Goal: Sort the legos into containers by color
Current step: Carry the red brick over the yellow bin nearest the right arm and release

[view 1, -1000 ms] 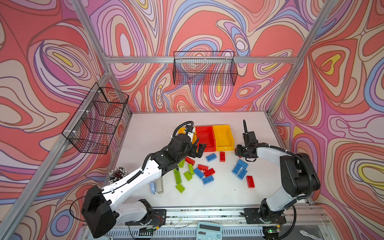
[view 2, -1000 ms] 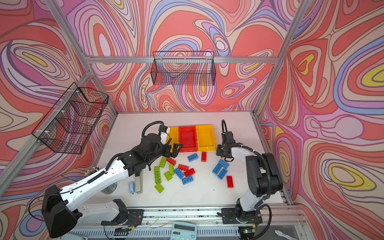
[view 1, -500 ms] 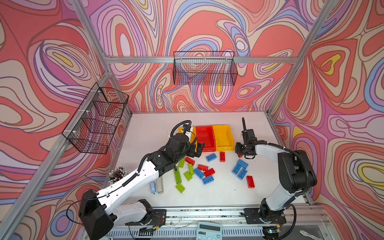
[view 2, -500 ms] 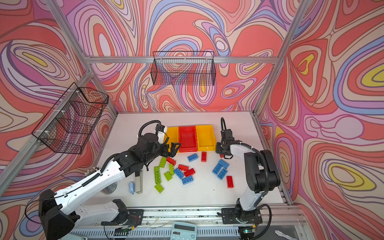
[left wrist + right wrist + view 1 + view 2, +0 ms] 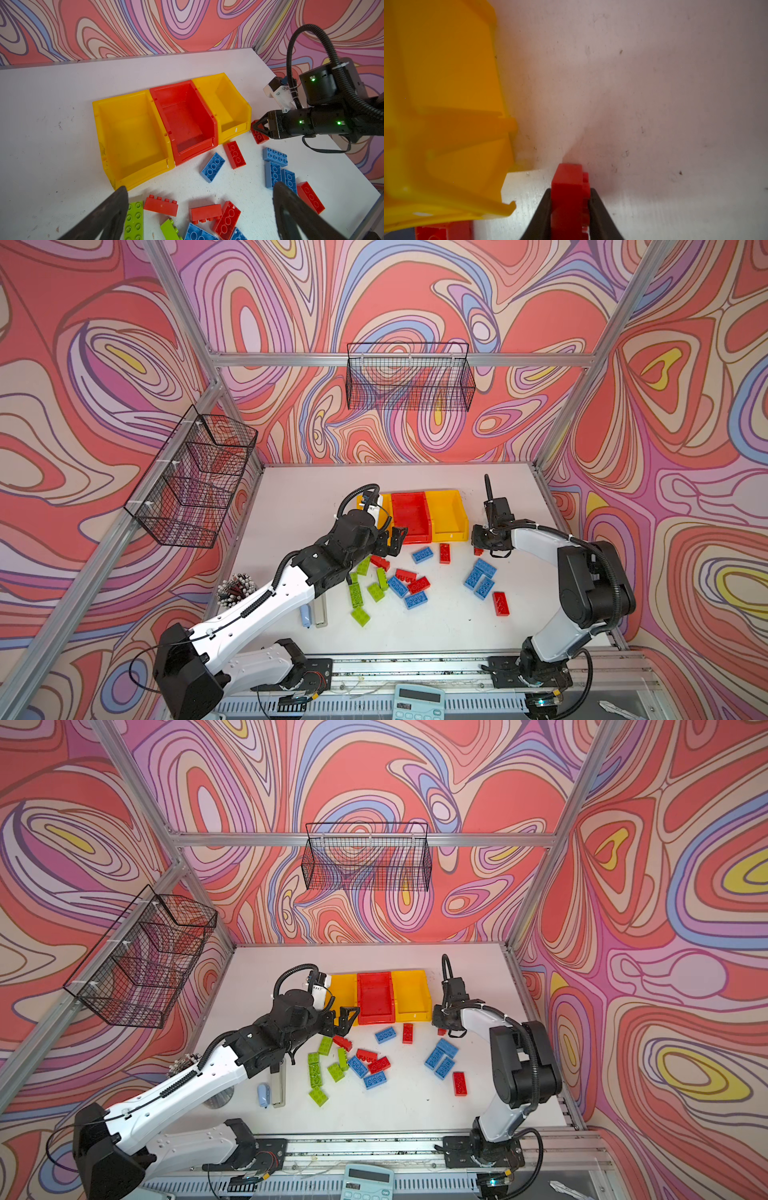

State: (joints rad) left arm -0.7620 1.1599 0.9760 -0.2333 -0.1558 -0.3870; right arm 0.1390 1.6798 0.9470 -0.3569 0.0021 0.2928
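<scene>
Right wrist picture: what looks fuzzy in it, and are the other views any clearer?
Right wrist view: the near yellow bin is blurred, the gripped red brick clearer. Left wrist view: bins crisp, its own fingers dark smears. In both top views: even light, sharp.

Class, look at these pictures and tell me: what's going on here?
The right gripper is shut on a red brick next to the end yellow bin. The left gripper hangs open above the loose bricks. The red bin, the other yellow bin and that one all look empty; nothing is sorted yet.
</scene>
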